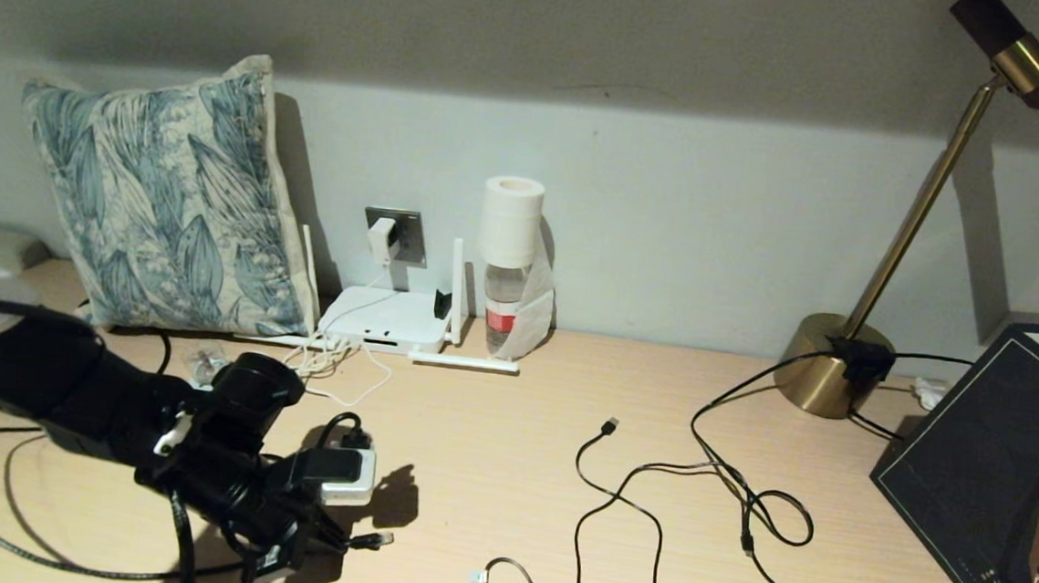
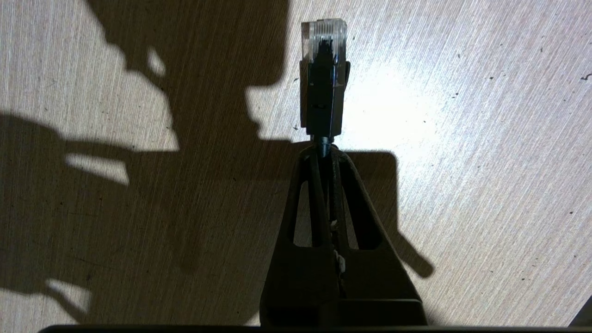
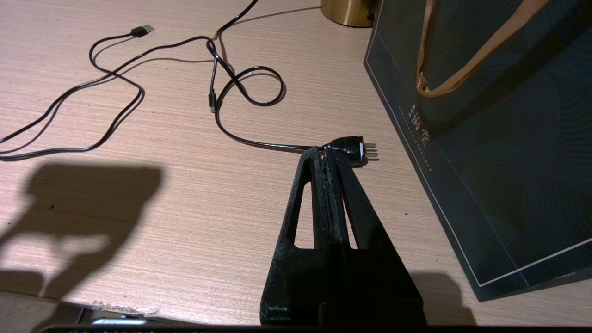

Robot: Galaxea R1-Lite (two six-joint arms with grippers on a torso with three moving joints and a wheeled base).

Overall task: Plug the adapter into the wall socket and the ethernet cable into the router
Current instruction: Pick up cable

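Between the pads of the left claw [image 2: 323, 152] the ethernet cable [image 2: 323, 99] is pinched just behind its boot, so that the clear plug juts forward of the tips, above the bench [image 2: 485, 138]. Well beyond that claw, against the wall, the router [image 1: 387, 319] is seen, and above it the adapter [image 1: 381, 239] is already seated in the socket [image 1: 406, 236].

For the step in hand, judged to be the carry to the router, the plug is best kept level and in line with a port, latch side matched, and slack allowed in the cable behind.

Counted: one router, one socket, one white adapter, one ethernet plug. The right claw [image 3: 327, 155] is pressed shut on nothing, just short of a black plug [image 3: 351, 148] lying beyond its tips.
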